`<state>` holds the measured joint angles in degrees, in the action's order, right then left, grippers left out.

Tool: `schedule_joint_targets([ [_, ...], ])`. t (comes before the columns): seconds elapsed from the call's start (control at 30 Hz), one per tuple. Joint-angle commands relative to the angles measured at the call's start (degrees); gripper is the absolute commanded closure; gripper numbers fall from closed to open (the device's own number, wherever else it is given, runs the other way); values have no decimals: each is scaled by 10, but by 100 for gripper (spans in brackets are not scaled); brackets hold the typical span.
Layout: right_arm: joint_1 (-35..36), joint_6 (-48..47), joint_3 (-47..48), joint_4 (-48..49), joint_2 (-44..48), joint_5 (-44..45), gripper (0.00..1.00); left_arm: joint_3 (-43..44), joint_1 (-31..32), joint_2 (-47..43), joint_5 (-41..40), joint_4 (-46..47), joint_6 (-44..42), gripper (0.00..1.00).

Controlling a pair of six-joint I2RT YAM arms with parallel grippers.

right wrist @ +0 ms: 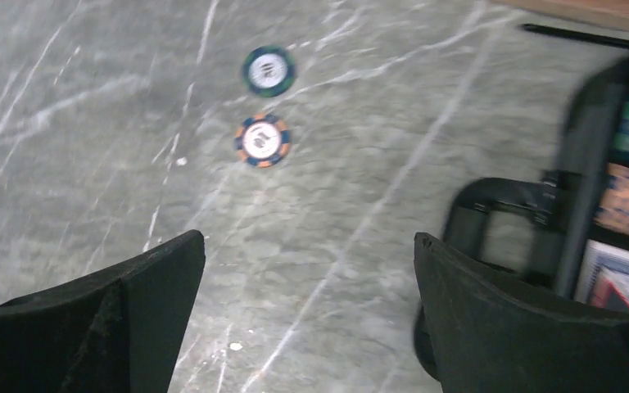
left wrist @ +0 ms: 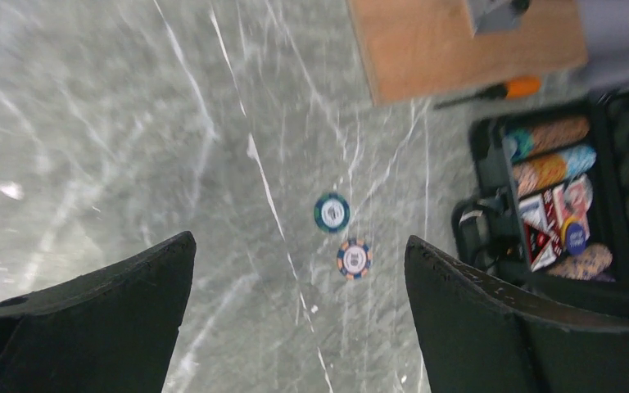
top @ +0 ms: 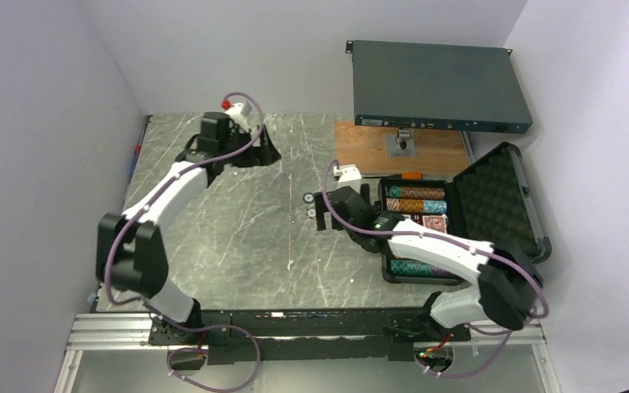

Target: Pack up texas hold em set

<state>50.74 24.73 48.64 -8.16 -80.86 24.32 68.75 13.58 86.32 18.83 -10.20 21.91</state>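
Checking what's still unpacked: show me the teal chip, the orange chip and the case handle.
teal chip (left wrist: 332, 212), left wrist view, its white centre
orange chip (left wrist: 354, 258), left wrist view, its white centre
case handle (right wrist: 508, 192), right wrist view, its top bar

A dark rack-mount box (top: 441, 86) sits just beyond a wooden board (top: 362, 147).

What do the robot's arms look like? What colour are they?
Both arms, left arm and right arm, have white shells with chunky black joints. A thin purple cable loops along each. The left gripper and right gripper have broad black fingers.
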Motion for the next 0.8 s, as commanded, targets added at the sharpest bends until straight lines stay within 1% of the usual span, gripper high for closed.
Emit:
schedule_joint_targets([
  [0.0, -6, 48, -38, -69, 86, 146, 0, 68, 61, 81, -1, -132, -11, 1],
  [0.07, -9, 64, -56, -93, 129, 173, 0, 82, 92, 105, -28, -146, -10, 4],
  [0.2, -14, 109, -91, -123, 215, 212, 0, 79, 158, 134, -108, -146, 1, 6],
  [0.33, -19, 93, -116, -117, 283, 214, 0, 89, 204, 181, -164, -149, 41, 10],
  [0.4, -21, 77, -128, -107, 298, 204, 0, 112, 226, 210, -205, -165, 69, 11],
  [0.5, -22, 68, -142, -92, 306, 194, 0, 161, 258, 255, -271, -189, 94, 18],
  [0.6, -23, 62, -144, -90, 303, 187, 0, 194, 264, 290, -272, -200, 143, 25],
  [0.67, -23, 58, -143, -95, 302, 187, 0, 217, 267, 310, -283, -225, 169, 30],
  [0.77, -23, 48, -153, -91, 310, 188, 0, 232, 278, 328, -309, -255, 195, 29],
])
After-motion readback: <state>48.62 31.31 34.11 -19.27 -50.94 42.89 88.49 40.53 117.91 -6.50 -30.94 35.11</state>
